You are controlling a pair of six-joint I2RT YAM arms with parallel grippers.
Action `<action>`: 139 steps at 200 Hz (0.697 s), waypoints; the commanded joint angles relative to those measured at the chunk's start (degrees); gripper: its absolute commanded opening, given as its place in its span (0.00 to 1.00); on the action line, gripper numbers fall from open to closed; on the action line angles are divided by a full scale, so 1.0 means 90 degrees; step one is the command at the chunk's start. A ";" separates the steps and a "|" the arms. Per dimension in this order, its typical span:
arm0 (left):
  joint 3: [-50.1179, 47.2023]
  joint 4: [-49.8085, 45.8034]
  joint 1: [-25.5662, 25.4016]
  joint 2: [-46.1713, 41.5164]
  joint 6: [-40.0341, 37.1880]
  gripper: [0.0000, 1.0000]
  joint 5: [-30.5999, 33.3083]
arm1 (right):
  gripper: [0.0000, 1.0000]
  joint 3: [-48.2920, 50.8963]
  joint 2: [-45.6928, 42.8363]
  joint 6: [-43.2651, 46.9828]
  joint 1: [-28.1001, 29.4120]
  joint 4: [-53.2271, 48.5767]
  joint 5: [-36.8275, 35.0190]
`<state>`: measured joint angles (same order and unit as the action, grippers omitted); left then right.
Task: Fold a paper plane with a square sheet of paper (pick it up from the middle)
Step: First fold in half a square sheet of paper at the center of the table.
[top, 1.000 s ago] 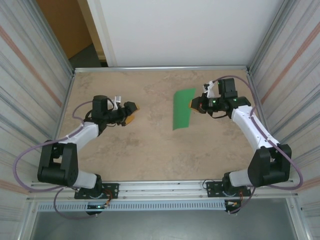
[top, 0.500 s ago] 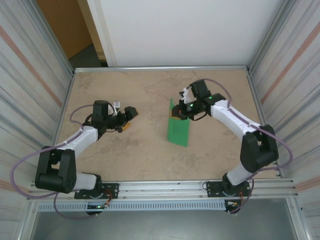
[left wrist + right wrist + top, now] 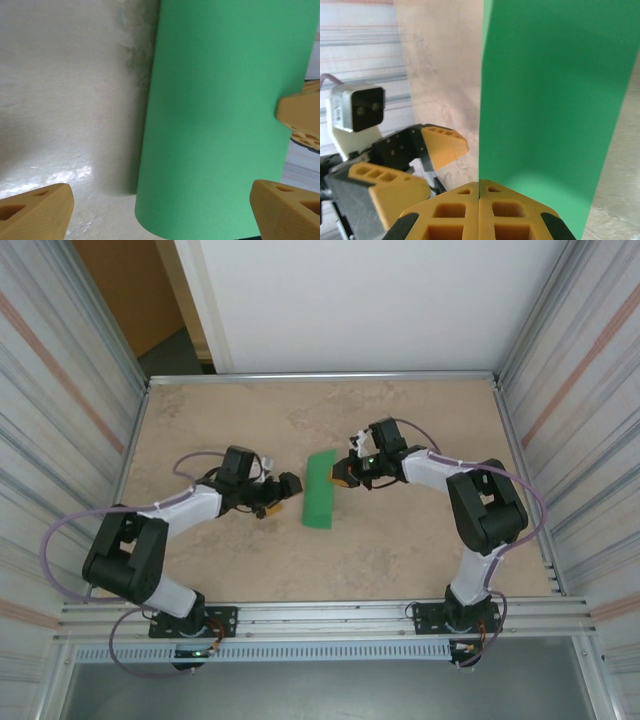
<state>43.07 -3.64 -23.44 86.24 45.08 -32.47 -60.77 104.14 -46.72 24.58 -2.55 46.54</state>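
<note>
Table [image 3: 200, 560] in mottled beige takes up most of the overhead view, and the two arms reach in over it from either side toward its middle. Between them is the sheet of paper [image 3: 320, 492], bright green and plain, which from above looks like a narrow strip running from near to far at about the centre of the surface. From the left wrist its face looks smooth and bowed, with a rounded lower edge and a shadow on the table along its left side. The right gripper [image 3: 343, 472] meets the strip's right edge near the far end. In the right wrist view its jaws are pressed together, with the green sheet rising straight up from them, so it is clamped on the paper. The left gripper [image 3: 287, 495] sits just beside the strip's left edge, its jaws spread wide and holding nothing. I cannot tell whether it touches the paper.
</note>
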 commanded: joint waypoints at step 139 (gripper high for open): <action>0.2369 -0.1565 -0.0615 0.1999 -0.1046 0.58 0.0904 | 0.07 -0.0677 0.1295 0.0504 -0.0141 -0.0313 0.0206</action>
<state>60.82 -12.97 -28.25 102.19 38.74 -26.72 -65.21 114.37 -44.27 23.59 -3.57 46.78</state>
